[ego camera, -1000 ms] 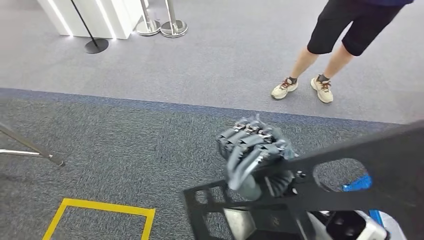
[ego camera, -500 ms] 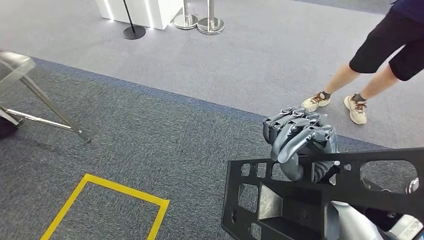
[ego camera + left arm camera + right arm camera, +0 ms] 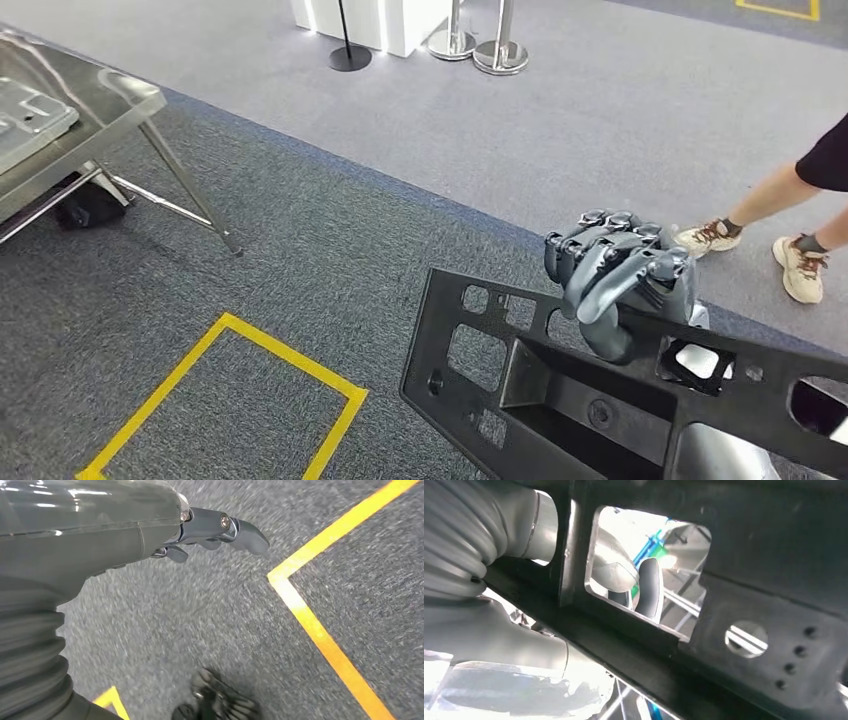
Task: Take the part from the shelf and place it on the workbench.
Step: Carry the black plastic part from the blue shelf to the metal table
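A black metal part (image 3: pixel 560 400) with several cut-outs fills the lower right of the head view, and my right hand (image 3: pixel 620 275) grips its upper edge from below. In the right wrist view the part (image 3: pixel 764 580) lies close across the picture, and a finger (image 3: pixel 649 590) of that hand shows through a square cut-out. The steel workbench (image 3: pixel 120 95) stands at the far left, apart from the part. My left hand (image 3: pixel 150 525) hangs over the carpet with its fingers (image 3: pixel 240 530) stretched out and nothing in them.
A grey pressed panel (image 3: pixel 30 115) lies on the workbench, and a dark bag (image 3: pixel 90 205) sits under it. A yellow tape square (image 3: pixel 230 400) marks the carpet. A person's legs and sneakers (image 3: pixel 800 265) are at the right; stanchion bases (image 3: pixel 480 50) stand far back.
The camera has turned: the whole floor has slid right, the workbench has come in at the left and the person's legs are nearer the right edge. My right hand still holds the part.
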Motion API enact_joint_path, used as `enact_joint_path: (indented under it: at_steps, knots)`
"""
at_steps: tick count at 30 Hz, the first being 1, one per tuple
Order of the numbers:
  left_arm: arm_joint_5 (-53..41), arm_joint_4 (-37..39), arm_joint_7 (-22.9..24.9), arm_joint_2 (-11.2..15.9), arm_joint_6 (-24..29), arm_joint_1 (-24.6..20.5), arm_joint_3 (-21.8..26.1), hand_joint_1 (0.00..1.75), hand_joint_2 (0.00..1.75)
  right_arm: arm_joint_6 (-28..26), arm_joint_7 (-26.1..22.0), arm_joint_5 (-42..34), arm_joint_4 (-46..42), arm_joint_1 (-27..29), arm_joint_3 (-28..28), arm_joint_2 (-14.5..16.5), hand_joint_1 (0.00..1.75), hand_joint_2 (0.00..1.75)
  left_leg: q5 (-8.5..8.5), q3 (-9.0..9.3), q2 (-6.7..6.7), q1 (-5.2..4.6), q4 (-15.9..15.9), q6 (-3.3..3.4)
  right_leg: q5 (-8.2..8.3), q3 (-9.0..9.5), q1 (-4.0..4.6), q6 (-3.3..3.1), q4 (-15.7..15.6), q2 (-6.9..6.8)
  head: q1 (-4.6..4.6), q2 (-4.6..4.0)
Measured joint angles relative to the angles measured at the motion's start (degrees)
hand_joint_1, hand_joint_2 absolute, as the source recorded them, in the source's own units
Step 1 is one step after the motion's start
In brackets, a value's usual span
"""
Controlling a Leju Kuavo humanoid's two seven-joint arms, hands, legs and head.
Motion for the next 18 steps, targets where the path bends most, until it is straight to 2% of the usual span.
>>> enact_joint_path:
  at_steps: [1,2,3,4,5,6,7,8,10,11,13,14,15,16,17,18]
  knots:
    - [-0.02,0.00,0.02,-0.08,-0.02,-0.08,0.00,0.00,1.75,-0.03,0.56,-0.21,0.16,-0.30,0.03,0.14,1.75,1.75,-0.71,-1.27,0.36,0.18,2.55,-0.18,-0.06,0.01,0.08,-0.02,0.01,-0.83,0.00,0.00]
    - [-0.07,0.00,0.03,-0.16,-0.07,-0.09,0.00,0.00,1.75,-0.08,0.98,-0.35,0.44,-0.52,0.05,0.36,1.75,1.75,-0.37,-1.52,0.58,0.37,3.08,-0.33,-0.14,0.03,0.13,0.01,0.02,-1.64,-0.01,0.01]
    - [-0.14,0.00,-0.01,-0.22,-0.19,-0.04,0.00,0.00,1.75,-0.19,1.13,-0.29,0.83,-0.58,0.09,0.59,1.75,1.75,0.96,-0.56,0.89,0.51,1.28,-0.44,-0.25,0.11,0.15,0.12,0.04,-2.41,-0.01,0.01]
    - [-0.29,0.00,-0.13,-0.27,-0.40,0.01,0.00,0.00,1.75,-0.40,0.89,0.11,1.34,-0.44,0.12,0.85,1.75,1.75,2.90,1.44,1.65,0.60,-2.42,-0.50,-0.40,0.26,0.16,0.27,0.06,-3.16,-0.01,0.00]
    - [-0.47,0.00,-0.30,-0.33,-0.68,0.00,0.00,0.00,1.75,-0.71,0.38,0.82,1.88,-0.07,0.15,1.11,1.75,1.75,4.32,3.66,3.03,0.44,-6.56,-0.46,-0.58,0.44,0.23,0.49,0.08,-3.90,-0.01,0.01]
    - [-0.69,0.00,-0.54,-0.39,-0.97,-0.07,-0.01,0.00,1.75,-1.06,-0.29,1.76,2.48,0.39,0.19,1.37,1.75,1.75,5.36,5.41,4.08,0.26,-9.93,-0.16,-0.77,0.58,0.38,0.76,0.13,-4.60,0.00,0.01]
    - [-0.94,0.00,-0.78,-0.45,-1.25,-0.12,-0.01,0.00,1.75,-1.42,-0.91,2.77,3.16,0.85,0.29,1.69,1.75,1.75,5.74,6.43,4.79,0.02,-11.98,0.21,-0.92,0.69,0.52,1.05,0.17,-5.19,0.01,0.01]
    - [-1.15,0.00,-0.97,-0.50,-1.50,-0.12,-0.02,0.00,1.75,-1.78,-1.23,3.63,3.91,1.19,0.46,2.11,1.75,1.75,5.56,6.63,4.88,-0.24,-12.65,0.61,-1.04,0.77,0.66,1.34,0.20,-5.75,0.01,0.01]
    - [-1.57,0.00,-1.30,-0.52,-1.95,0.07,-0.04,0.00,1.75,-2.43,-0.88,4.94,5.74,1.13,0.99,3.35,1.75,1.75,5.72,6.56,3.50,-0.27,-12.87,1.37,-1.31,0.95,0.63,1.93,0.27,-6.62,0.01,0.01]
    - [-1.78,0.00,-1.46,-0.51,-2.15,0.14,-0.07,0.00,1.75,-2.78,-0.34,5.36,6.69,0.80,1.29,4.09,1.75,1.75,5.83,6.70,2.87,-0.22,-13.12,1.67,-1.79,0.91,0.47,2.22,0.78,-6.03,0.01,0.01]
    - [-2.22,0.00,-1.78,-0.50,-2.62,-0.12,-0.13,0.00,1.75,-3.45,1.04,5.72,8.58,-0.44,1.79,5.47,1.75,1.75,6.15,6.99,1.67,-0.03,-13.54,2.29,-4.32,-0.80,0.06,2.59,4.88,-2.81,0.01,0.00]
    - [-2.45,0.00,-1.93,-0.50,-2.88,-0.37,-0.15,0.00,1.75,-3.80,1.75,5.75,9.63,-1.13,1.98,6.03,1.75,1.75,6.24,6.94,1.00,-0.07,-13.57,2.46,-6.21,-2.64,-0.05,2.63,8.75,-0.86,0.01,0.00]
    - [-2.69,0.00,-2.03,-0.50,-3.13,-0.64,-0.19,0.00,1.75,-4.09,2.32,5.73,10.79,-1.77,2.15,6.59,1.75,1.75,6.31,6.88,0.23,-0.10,-13.55,2.59,-7.93,-4.81,-0.09,2.62,13.02,0.29,0.01,0.00]
    - [-2.88,0.00,-2.08,-0.49,-3.29,-0.83,-0.25,0.00,1.75,-4.33,2.79,5.73,12.04,-2.30,2.34,7.08,1.75,1.75,6.34,6.84,-0.66,-0.13,-13.52,2.64,-8.88,-6.62,-0.09,2.60,16.40,0.84,0.01,0.01]
    - [-3.06,0.00,-2.10,-0.49,-3.40,-0.90,-0.33,0.00,1.75,-4.53,3.09,5.73,13.28,-2.76,2.60,7.55,1.75,1.75,6.36,6.83,-1.63,-0.16,-13.45,2.64,-8.68,-7.60,-0.09,2.52,17.90,1.08,0.01,0.00]
    - [-3.27,0.00,-2.11,-0.49,-3.50,-0.89,-0.43,0.00,1.75,-4.70,3.22,5.76,14.39,-3.30,2.93,8.03,1.75,1.75,6.36,6.84,-2.58,-0.18,-13.32,2.60,-7.31,-7.46,-0.10,2.37,16.99,1.27,0.01,0.00]
